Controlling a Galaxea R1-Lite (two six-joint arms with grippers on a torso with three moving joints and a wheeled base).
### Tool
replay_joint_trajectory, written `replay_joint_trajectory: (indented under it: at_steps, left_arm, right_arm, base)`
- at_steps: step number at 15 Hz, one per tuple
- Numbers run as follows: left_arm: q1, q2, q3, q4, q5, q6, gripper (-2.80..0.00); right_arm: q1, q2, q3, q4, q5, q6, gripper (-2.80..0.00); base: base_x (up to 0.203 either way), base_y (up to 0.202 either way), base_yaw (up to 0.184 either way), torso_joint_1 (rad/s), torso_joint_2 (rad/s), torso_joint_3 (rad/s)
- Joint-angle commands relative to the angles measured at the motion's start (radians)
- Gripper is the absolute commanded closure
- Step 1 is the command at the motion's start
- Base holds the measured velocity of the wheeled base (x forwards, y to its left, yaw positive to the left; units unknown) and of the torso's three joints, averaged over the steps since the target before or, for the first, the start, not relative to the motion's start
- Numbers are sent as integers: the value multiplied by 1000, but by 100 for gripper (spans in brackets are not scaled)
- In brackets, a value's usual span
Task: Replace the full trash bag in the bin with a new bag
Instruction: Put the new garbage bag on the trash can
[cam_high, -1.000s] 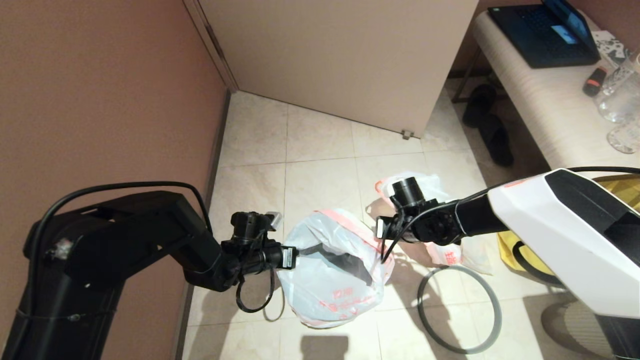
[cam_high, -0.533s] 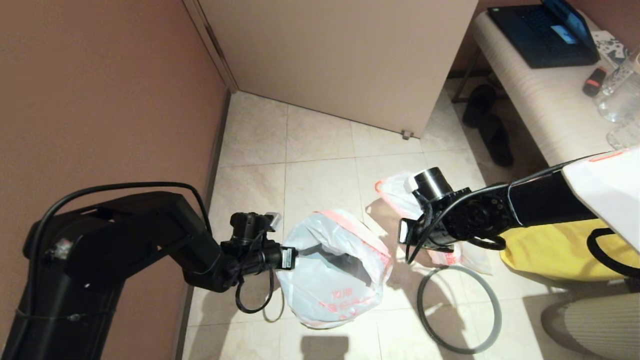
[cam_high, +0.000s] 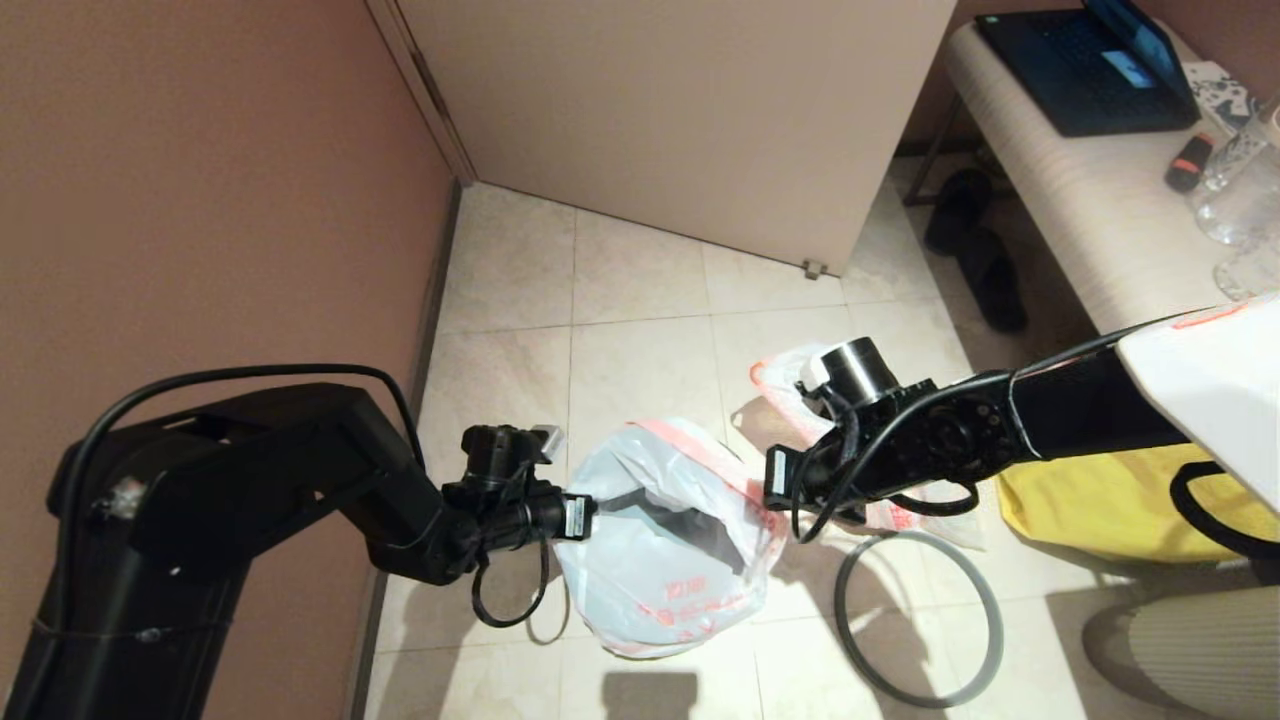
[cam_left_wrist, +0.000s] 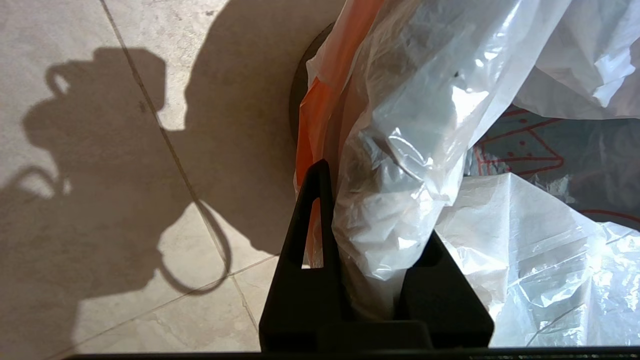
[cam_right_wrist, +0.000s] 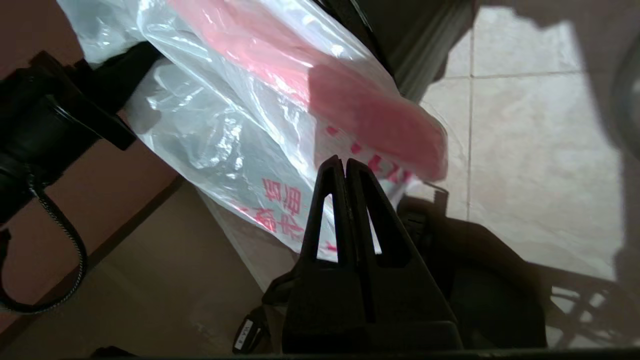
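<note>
The new bag (cam_high: 670, 560), thin white plastic with a pink band and red print, is draped over the bin, whose black edge (cam_left_wrist: 296, 95) shows only beside the plastic. My left gripper (cam_high: 578, 516) is shut on the bag's bunched rim (cam_left_wrist: 395, 200) at the bin's left side. Just off the bag's right rim hangs my right gripper (cam_high: 778, 492), fingers pressed together (cam_right_wrist: 345, 162) with nothing between them. The full trash bag (cam_high: 785, 380) lies on the floor behind the right arm. The bin's grey hoop (cam_high: 985, 590) lies flat on the tiles to the right.
A yellow cloth tote (cam_high: 1090, 500) sits on the floor under my right arm. The brown wall (cam_high: 200, 200) runs close on the left. A door (cam_high: 700, 120) stands ahead. Far right are dark slippers (cam_high: 985, 270) and a bench (cam_high: 1080, 190) with a laptop and glassware.
My right arm drew back to the right from the bag's rim, then came back left and a little lower. The left gripper kept its hold and has not moved.
</note>
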Motion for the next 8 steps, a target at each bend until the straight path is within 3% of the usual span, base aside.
replay_joint_trajectory:
  at_steps: [1,8]
  left_arm:
    - [1,0,-1,-4,-1,-1,0]
    - [1,2,-1,-4,1,0,0]
  right_arm:
    - [4,50,-6,-19,10,6,0]
    - [1,77,2,-6,-7,9,0]
  base:
    - [0,0,0,0,0,0]
    - [0,0,0,0,0,0]
